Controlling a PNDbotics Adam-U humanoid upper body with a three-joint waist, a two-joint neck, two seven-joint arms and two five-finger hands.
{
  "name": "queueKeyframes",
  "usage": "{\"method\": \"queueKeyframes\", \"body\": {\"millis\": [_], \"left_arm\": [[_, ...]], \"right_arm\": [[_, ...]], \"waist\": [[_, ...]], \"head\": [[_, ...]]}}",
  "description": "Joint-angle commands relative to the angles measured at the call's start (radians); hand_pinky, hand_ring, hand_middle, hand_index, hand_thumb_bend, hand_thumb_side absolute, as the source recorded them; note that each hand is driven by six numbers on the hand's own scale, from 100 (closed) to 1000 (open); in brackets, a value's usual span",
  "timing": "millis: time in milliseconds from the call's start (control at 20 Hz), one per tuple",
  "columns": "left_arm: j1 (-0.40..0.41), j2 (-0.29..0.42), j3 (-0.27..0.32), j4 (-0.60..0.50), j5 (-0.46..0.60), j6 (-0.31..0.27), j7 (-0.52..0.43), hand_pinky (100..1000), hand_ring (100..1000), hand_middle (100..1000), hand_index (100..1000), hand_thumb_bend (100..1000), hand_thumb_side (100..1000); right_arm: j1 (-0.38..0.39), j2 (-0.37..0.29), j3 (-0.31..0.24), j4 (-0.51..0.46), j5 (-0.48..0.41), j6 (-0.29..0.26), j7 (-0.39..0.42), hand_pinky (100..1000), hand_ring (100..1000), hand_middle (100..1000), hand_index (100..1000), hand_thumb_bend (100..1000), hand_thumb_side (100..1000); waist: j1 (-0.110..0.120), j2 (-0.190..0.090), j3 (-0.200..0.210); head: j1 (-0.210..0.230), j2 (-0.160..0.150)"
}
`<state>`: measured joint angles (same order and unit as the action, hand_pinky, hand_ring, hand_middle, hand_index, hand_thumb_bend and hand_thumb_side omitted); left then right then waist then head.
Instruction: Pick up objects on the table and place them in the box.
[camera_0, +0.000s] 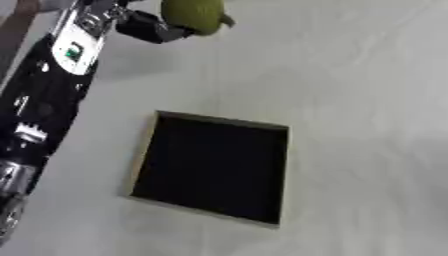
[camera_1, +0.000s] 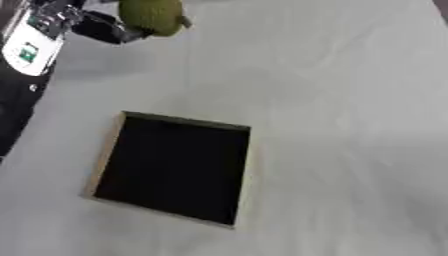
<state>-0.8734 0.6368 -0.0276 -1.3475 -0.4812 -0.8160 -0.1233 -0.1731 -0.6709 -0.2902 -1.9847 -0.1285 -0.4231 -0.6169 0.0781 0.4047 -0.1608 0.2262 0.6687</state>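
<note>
A green rounded object (camera_0: 194, 15) sits in the left hand (camera_0: 150, 27), whose dark fingers curl round its near side, at the top of the view. Below and to the right of that hand lies the box (camera_0: 140, 155), dark inside with pale wooden walls. The left eye view shows more of the left arm's length. No writing is legible. The table (camera_0: 359, 100) is pale grey.

A matt pale table (camera_0: 350, 100) is carrying a wood-rimmed box (camera_0: 140, 150) lined matt black, while a dull, rough-skinned green object (camera_0: 194, 15) is showing at the far edge.
</note>
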Motion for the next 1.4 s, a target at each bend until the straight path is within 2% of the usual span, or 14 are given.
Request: {"method": "queueKeyframes", "body": {"millis": [50, 200, 350, 400, 450, 600, 650, 900, 1150, 1400], "left_arm": [[0.002, -0.006, -0.010, -0.083, 0.013, 0.008, -0.004, 539, 350, 501, 511, 514, 100], [0.020, -0.027, -0.031, -0.143, 0.015, 0.010, -0.006, 539, 356, 502, 515, 531, 100], [0.036, -0.043, -0.051, -0.191, 0.020, 0.019, -0.019, 531, 353, 503, 515, 508, 100], [0.039, -0.047, -0.059, -0.202, 0.024, 0.021, -0.025, 530, 351, 504, 516, 618, 100], [0.044, -0.052, -0.068, -0.209, 0.027, 0.022, -0.035, 531, 350, 506, 516, 466, 100], [0.056, -0.071, -0.095, -0.220, 0.034, 0.017, -0.071, 533, 350, 509, 517, 430, 100], [0.059, -0.080, -0.100, -0.221, 0.037, 0.016, -0.083, 532, 348, 510, 517, 390, 100], [0.080, -0.119, -0.118, -0.225, 0.063, 0.028, -0.138, 531, 341, 512, 515, 303, 100], [0.125, -0.168, -0.127, -0.229, 0.073, 0.041, -0.205, 528, 329, 518, 514, 126, 100], [0.161, -0.187, -0.135, -0.258, 0.118, 0.069, -0.263, 522, 315, 518, 513, 100, 100]], "right_arm": [[0.006, -0.013, -0.017, -0.015, 0.010, 0.006, -0.008, 821, 801, 692, 785, 100, 315], [0.014, -0.004, -0.019, -0.015, 0.013, 0.013, -0.012, 822, 801, 691, 785, 100, 320], [0.021, 0.004, -0.019, -0.015, 0.015, 0.017, -0.013, 822, 802, 691, 785, 100, 321], [0.023, 0.005, -0.019, -0.015, 0.016, 0.018, -0.013, 822, 802, 691, 785, 100, 309], [0.025, 0.007, -0.019, -0.015, 0.016, 0.019, -0.013, 822, 807, 691, 785, 100, 324], [0.031, 0.011, -0.018, -0.015, 0.017, 0.023, -0.012, 822, 810, 691, 785, 100, 328], [0.033, 0.013, -0.018, -0.015, 0.017, 0.025, -0.012, 822, 811, 691, 785, 100, 331], [0.041, 0.015, -0.018, -0.015, 0.018, 0.031, -0.011, 822, 813, 691, 785, 100, 335], [0.052, 0.017, -0.021, -0.015, 0.022, 0.040, -0.013, 822, 815, 692, 785, 100, 344], [0.054, 0.017, -0.019, -0.015, 0.022, 0.049, -0.012, 822, 815, 692, 785, 100, 347]], "waist": [[-0.011, -0.031, 0.014], [-0.020, -0.037, 0.036], [-0.027, -0.042, 0.050], [-0.029, -0.044, 0.052], [-0.030, -0.045, 0.055], [-0.030, -0.050, 0.062], [-0.030, -0.051, 0.064], [-0.027, -0.059, 0.071], [-0.020, -0.064, 0.084], [-0.020, -0.070, 0.096]], "head": [[-0.063, 0.013], [-0.114, 0.016], [-0.137, 0.015], [-0.138, 0.016], [-0.136, 0.018], [-0.132, 0.023], [-0.132, 0.026], [-0.126, 0.037], [-0.131, 0.056], [-0.141, 0.066]]}}
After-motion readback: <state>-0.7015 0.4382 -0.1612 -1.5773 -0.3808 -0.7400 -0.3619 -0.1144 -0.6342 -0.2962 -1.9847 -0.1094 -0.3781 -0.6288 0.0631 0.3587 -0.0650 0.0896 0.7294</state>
